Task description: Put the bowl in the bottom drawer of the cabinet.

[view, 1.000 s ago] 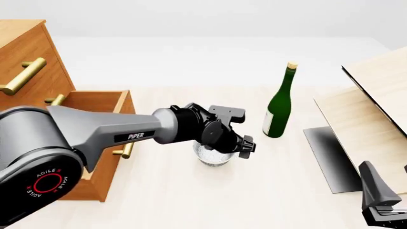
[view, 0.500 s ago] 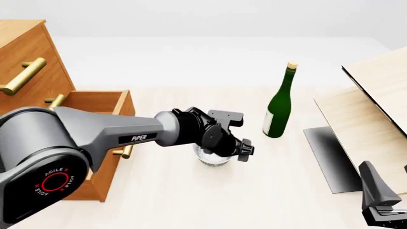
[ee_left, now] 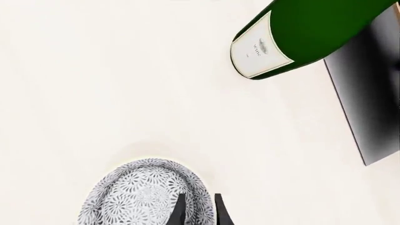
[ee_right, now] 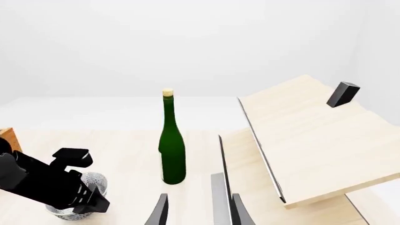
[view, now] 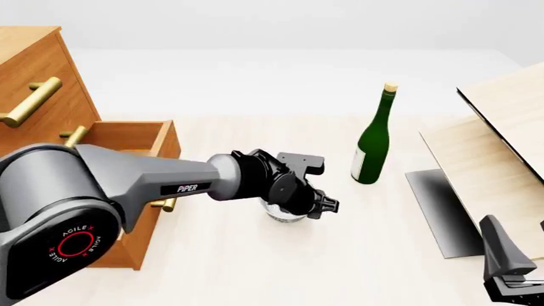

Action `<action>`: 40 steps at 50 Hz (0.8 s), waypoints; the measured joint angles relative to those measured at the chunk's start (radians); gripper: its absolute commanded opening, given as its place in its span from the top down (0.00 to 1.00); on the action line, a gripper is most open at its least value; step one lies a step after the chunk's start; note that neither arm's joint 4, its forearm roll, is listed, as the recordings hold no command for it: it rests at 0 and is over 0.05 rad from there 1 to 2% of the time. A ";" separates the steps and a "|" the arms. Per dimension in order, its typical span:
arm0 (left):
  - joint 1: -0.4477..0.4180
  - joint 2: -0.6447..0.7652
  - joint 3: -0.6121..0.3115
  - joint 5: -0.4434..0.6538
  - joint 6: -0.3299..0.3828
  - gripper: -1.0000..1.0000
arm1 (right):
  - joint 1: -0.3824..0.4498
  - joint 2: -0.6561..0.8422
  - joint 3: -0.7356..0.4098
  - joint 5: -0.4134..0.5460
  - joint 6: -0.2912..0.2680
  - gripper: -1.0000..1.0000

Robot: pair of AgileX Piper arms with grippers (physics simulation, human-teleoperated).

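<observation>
The speckled white bowl (view: 283,216) stands on the table to the right of the cabinet (view: 34,70), mostly hidden under my left arm. In the left wrist view the bowl (ee_left: 140,197) has its rim between the fingers of my left gripper (ee_left: 198,213), one finger inside and one outside, close together. My left gripper (view: 313,205) points down onto it. The bottom drawer (view: 127,135) is pulled open, its brass handle partly behind the arm. My right gripper (ee_right: 198,211) is open with nothing in it, low at the near right (view: 510,271), far from the bowl (ee_right: 95,180).
A green wine bottle (view: 371,146) stands upright just beyond and to the right of the bowl. Pale wooden boards (view: 501,127) lean at the right, with a dark flat plate (view: 437,210) on the table beneath them.
My left gripper has sunk lower onto the bowl and shifted a little toward the near side. The bowl, bottle and right arm have not moved.
</observation>
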 measured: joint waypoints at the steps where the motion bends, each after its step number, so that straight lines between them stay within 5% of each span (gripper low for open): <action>1: 0.000 -0.002 0.001 -0.001 -0.002 1.00 | 0.000 0.000 0.000 0.000 0.000 0.00; 40: 0.020 -0.090 0.006 -0.003 0.040 1.00 | 0.000 0.000 0.000 0.000 0.000 0.00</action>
